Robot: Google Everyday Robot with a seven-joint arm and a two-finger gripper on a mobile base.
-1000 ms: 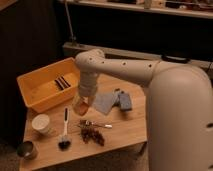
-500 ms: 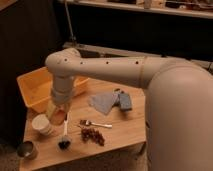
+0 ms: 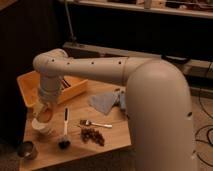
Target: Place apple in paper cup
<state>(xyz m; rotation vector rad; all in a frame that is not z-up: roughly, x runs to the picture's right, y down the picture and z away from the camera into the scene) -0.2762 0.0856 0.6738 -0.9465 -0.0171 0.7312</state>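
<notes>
Gripper [image 3: 41, 111] hangs directly over the paper cup [image 3: 41, 128], close to its rim; cannot tell how open it is. Judgement: carry done; release and retreat left.

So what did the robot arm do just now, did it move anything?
The arm swung over from by the yellow bin until the gripper hangs right over the paper cup. It hasn't let anything go. The brush, spoon, grapes, cloth, dark cup and paper cup stayed put.
</notes>
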